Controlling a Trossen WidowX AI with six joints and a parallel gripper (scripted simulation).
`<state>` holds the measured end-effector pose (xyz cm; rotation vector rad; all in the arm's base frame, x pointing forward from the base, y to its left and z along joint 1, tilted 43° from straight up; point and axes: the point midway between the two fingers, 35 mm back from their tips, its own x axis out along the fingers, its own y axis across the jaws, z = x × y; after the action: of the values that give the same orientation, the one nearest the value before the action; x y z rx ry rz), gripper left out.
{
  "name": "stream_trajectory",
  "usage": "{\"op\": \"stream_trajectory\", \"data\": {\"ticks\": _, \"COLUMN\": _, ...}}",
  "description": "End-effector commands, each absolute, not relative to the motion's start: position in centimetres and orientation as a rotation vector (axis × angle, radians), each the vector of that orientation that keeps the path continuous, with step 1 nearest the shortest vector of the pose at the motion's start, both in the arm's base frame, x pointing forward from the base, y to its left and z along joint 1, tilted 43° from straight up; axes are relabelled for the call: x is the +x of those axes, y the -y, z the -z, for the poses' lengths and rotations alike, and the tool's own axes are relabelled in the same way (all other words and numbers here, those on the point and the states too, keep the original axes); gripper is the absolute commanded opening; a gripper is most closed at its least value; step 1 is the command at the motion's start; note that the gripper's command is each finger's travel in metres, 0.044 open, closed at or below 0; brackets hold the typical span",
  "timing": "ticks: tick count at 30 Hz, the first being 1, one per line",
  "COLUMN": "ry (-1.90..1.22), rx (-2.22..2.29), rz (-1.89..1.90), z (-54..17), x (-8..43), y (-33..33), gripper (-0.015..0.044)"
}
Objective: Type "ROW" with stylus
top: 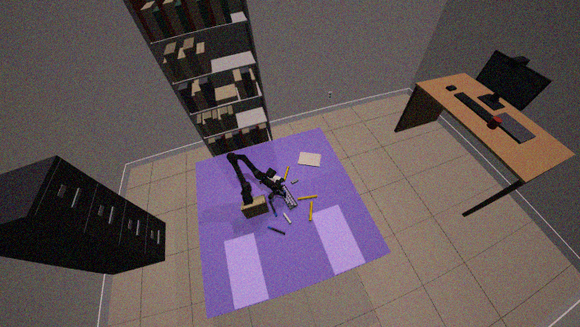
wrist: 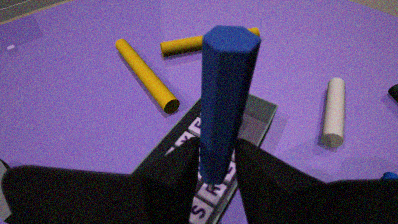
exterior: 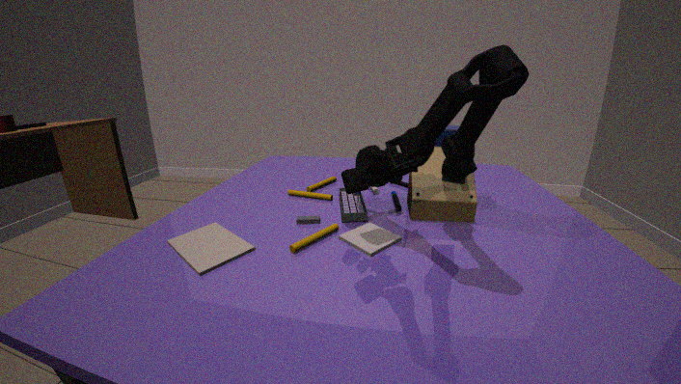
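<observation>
My gripper (wrist: 217, 146) is shut on the blue stylus (wrist: 227, 85), which stands upright between the fingers in the wrist view. It holds the stylus over the small dark keyboard (top: 292, 202) (exterior: 365, 214) (wrist: 262, 106). In the wrist view the S key (wrist: 199, 212) and the R key (wrist: 215, 187) show just below the stylus's visible lower part, and the E key is partly covered by a finger. The stylus tip is hidden, so I cannot tell which key it is over or whether it touches one. The O and W keys cannot be made out.
Yellow sticks (top: 307, 197) (exterior: 314, 238) (wrist: 145, 75) lie around the keyboard. A white stick (top: 287, 218) (wrist: 334, 110), dark pens (top: 276, 230) (exterior: 396, 203), a grey block (top: 294, 181) (exterior: 308, 220), a pale pad (exterior: 350, 235) and a cream square (top: 309, 158) (exterior: 210, 247) lie nearby.
</observation>
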<state>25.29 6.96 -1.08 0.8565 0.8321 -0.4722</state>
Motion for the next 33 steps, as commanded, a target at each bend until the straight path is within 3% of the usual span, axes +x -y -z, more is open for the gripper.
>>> {"op": "stream_trajectory", "data": {"ticks": 1, "ry": -0.837, "rx": 0.853, "rz": 0.478, "z": 1.4, "x": 25.2, "y": -7.0, "gripper": 0.0081}}
{"op": "stream_trajectory", "data": {"ticks": 30, "ry": -0.837, "rx": 0.851, "rz": 0.487, "z": -1.2, "x": 25.5, "y": -4.3, "gripper": 0.0085}}
{"op": "stream_trajectory", "data": {"ticks": 33, "ry": -0.837, "rx": 0.851, "rz": 0.487, "z": -1.2, "x": 25.5, "y": -4.3, "gripper": 0.0065}}
